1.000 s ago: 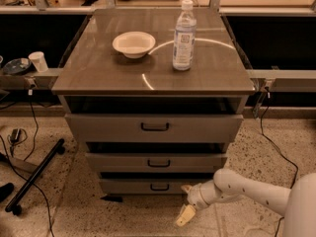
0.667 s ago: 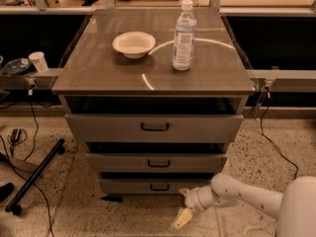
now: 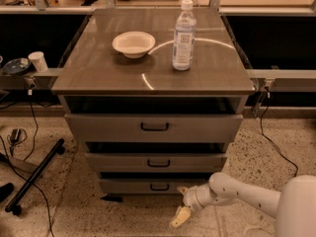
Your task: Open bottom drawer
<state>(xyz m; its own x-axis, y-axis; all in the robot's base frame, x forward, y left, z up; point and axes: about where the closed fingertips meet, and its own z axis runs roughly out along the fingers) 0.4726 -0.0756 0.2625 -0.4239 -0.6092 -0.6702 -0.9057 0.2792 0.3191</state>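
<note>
The grey cabinet has three drawers. The bottom drawer [image 3: 133, 186] is the lowest and narrowest front, with a small dark loop handle [image 3: 159, 186]. The middle drawer [image 3: 156, 162] sits just above it and the tall top drawer [image 3: 154, 127] above that. My white arm reaches in from the lower right. My gripper [image 3: 180, 204] is low, just right of and below the bottom drawer's handle, in front of the drawer's right end. One tan finger [image 3: 179, 216] points down toward the floor and another sits near the drawer front. It holds nothing.
A white bowl [image 3: 133, 44] and a clear water bottle [image 3: 183, 36] stand on the cabinet top [image 3: 98, 73]. A black stand leg [image 3: 34, 174] and cables lie on the speckled floor at left. A paper cup [image 3: 37, 61] sits on the left ledge.
My arm and gripper have slid a little to the left, closer to the bottom drawer's handle. The drawers have not moved.
</note>
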